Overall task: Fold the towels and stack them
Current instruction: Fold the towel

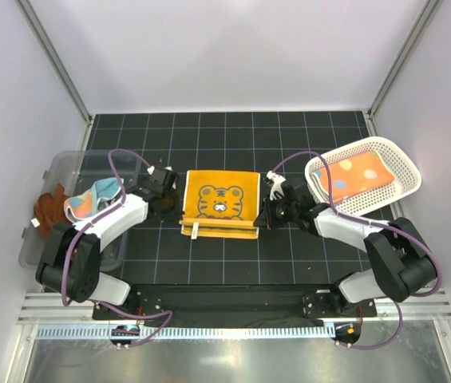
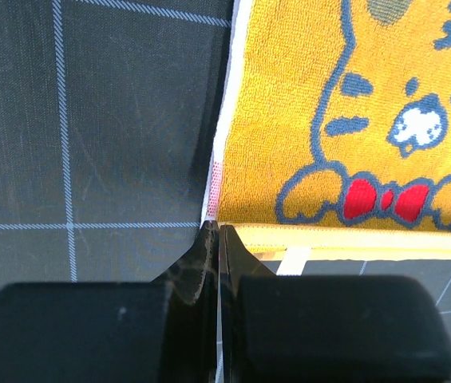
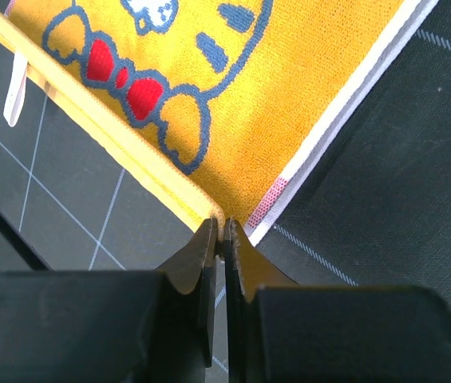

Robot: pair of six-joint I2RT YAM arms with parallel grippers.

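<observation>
Tiger-face towel lies, near edge lifted, mid-way on the surface, slightly longer left to right, the face's top pointing far. The left fingers are pressed together at its near-left corner, the right fingers almost closed at its near-right corner.

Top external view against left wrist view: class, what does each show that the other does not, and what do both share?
Only top external: the white basket holding a spotted towel, and the clear bin with more towels at it. Only left wrist: a close view of the pink patterned stretch of the towel's white edge, by the left gripper's tips. Both: the tiger towel lying on the black grid mat.
</observation>
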